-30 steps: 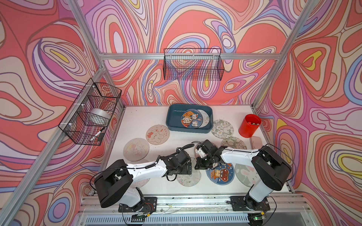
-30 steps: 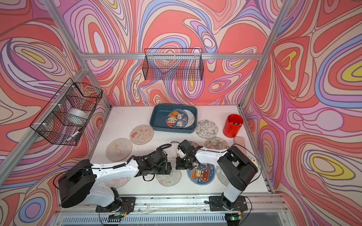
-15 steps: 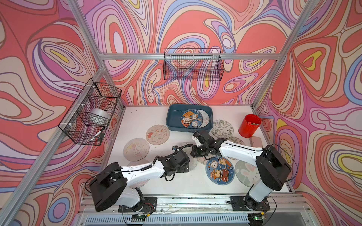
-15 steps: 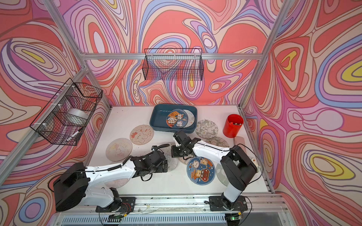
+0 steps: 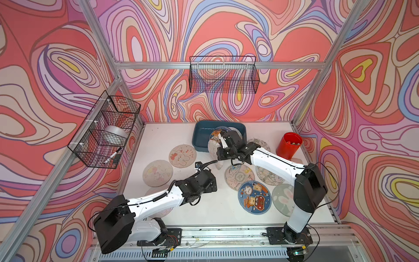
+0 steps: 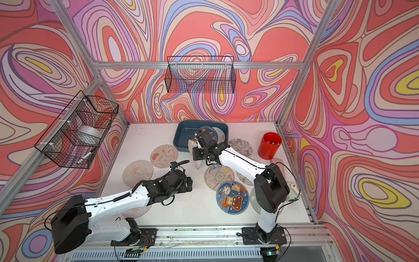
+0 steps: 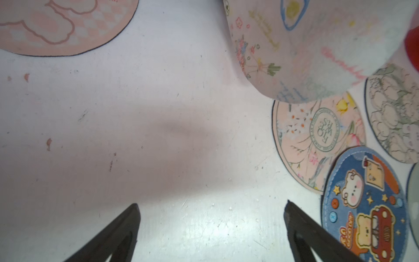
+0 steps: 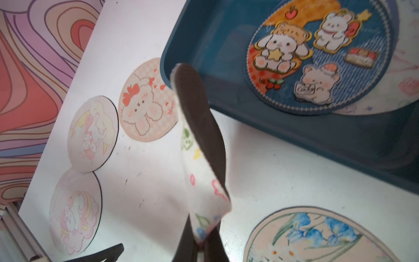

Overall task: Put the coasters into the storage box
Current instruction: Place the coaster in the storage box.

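Coasters (image 5: 182, 155) lie flat across the worktop (image 5: 217, 211), and two already sit stacked in the storage box (image 5: 200, 136) at the far edge. I see my right gripper (image 8: 200, 238) clamped on one pale coaster (image 8: 204, 195), held on edge by the box's near corner. My left gripper (image 7: 210, 205) hangs wide open over bare worktop, holding nothing.

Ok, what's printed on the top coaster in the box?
The coaster is blue with rabbits, a bear and an orange patch; clearest in the right wrist view.
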